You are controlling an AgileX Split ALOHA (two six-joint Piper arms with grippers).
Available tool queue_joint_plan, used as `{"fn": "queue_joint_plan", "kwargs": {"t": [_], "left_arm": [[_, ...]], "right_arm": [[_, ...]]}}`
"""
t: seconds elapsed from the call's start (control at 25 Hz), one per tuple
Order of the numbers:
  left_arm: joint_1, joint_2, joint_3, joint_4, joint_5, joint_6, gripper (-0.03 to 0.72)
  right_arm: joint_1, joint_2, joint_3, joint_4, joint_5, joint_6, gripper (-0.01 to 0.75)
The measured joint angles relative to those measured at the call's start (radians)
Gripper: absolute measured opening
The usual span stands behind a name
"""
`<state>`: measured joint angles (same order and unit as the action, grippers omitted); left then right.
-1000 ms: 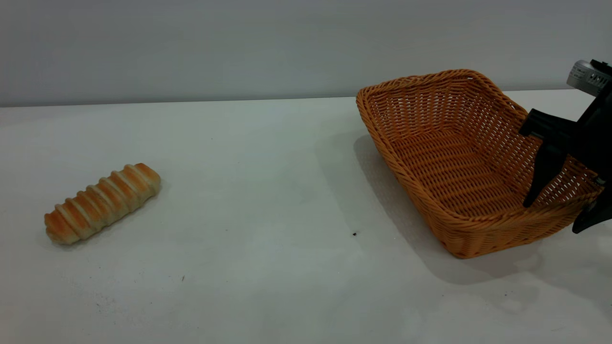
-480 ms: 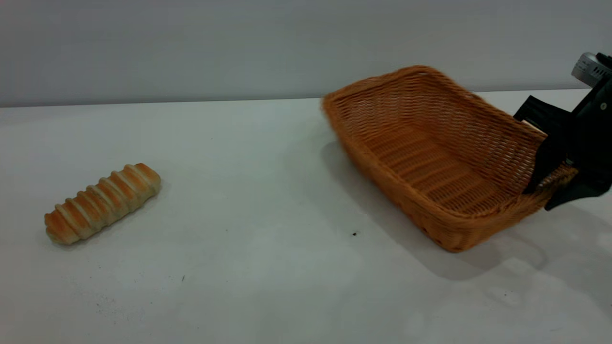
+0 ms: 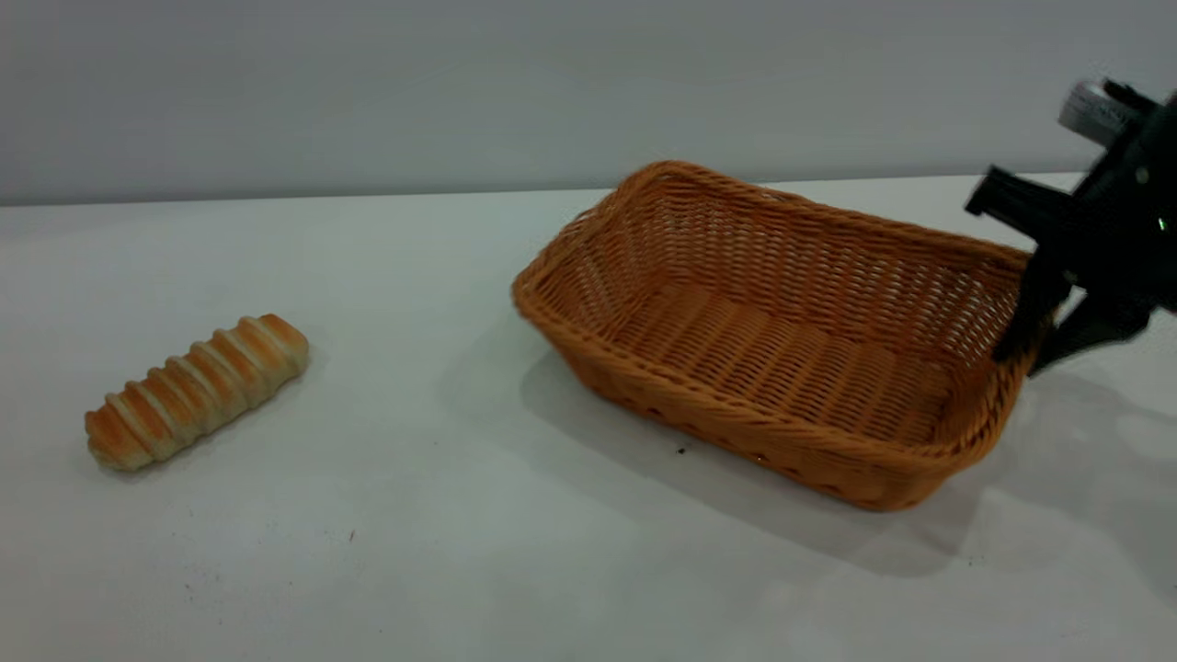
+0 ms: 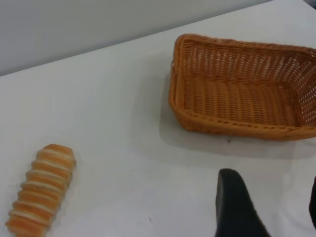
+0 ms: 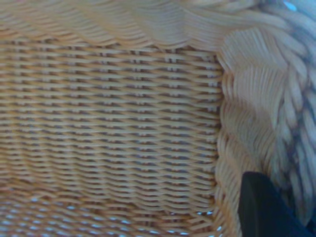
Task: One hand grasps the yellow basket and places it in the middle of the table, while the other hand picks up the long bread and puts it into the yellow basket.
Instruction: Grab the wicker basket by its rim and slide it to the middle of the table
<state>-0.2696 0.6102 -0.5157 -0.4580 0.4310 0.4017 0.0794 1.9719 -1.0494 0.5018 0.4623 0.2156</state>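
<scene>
The yellow basket (image 3: 736, 425) sits right of the table's middle, long side facing the front, empty. My right gripper (image 3: 1022, 360) is shut on its right end rim, one finger inside and one outside. The right wrist view shows the woven wall (image 5: 123, 123) up close and one black fingertip (image 5: 261, 210) against the braided corner. The long bread (image 3: 196, 390) lies on the white table (image 3: 460, 552) at the far left. In the left wrist view my left gripper (image 4: 270, 183) is open and empty above bare table, between the bread (image 4: 42, 190) and the basket (image 4: 232, 126). It is outside the exterior view.
A small dark speck (image 3: 681, 450) lies on the table by the basket's front wall. A plain grey wall runs behind the table's far edge.
The right gripper has dragged the basket left towards the table's middle and swung it so its long side faces the front. The bread has not moved.
</scene>
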Motion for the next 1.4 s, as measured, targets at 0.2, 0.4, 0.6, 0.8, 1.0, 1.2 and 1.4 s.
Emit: {"fn": "queue_joint_plan", "kwargs": {"t": [0.2,0.4,0.6,0.8,1.0,1.2,1.4], "left_arm": [[0.0,0.0,0.0,0.0,0.001,0.0,0.418],[0.0,0.0,0.0,0.0,0.001,0.0,0.418],[0.0,0.0,0.0,0.0,0.001,0.0,0.418],[0.0,0.0,0.0,0.0,0.001,0.0,0.418],[0.0,0.0,0.0,0.0,0.001,0.0,0.418],[0.0,0.0,0.0,0.0,0.002,0.0,0.418],[0.0,0.0,0.0,0.0,0.006,-0.002,0.418]], "right_arm": [[0.0,0.001,-0.148,0.01,0.161,-0.18,0.117],[0.008,0.001,-0.216,0.116,0.309,-0.363,0.116],[0.078,0.003,-0.218,0.145,0.325,-0.421,0.116],[0.152,0.024,-0.22,0.179,0.248,-0.426,0.116],[0.183,0.092,-0.22,0.25,0.184,-0.44,0.116],[0.209,0.131,-0.22,0.309,0.126,-0.5,0.116],[0.209,0.139,-0.22,0.321,0.098,-0.52,0.266]]}}
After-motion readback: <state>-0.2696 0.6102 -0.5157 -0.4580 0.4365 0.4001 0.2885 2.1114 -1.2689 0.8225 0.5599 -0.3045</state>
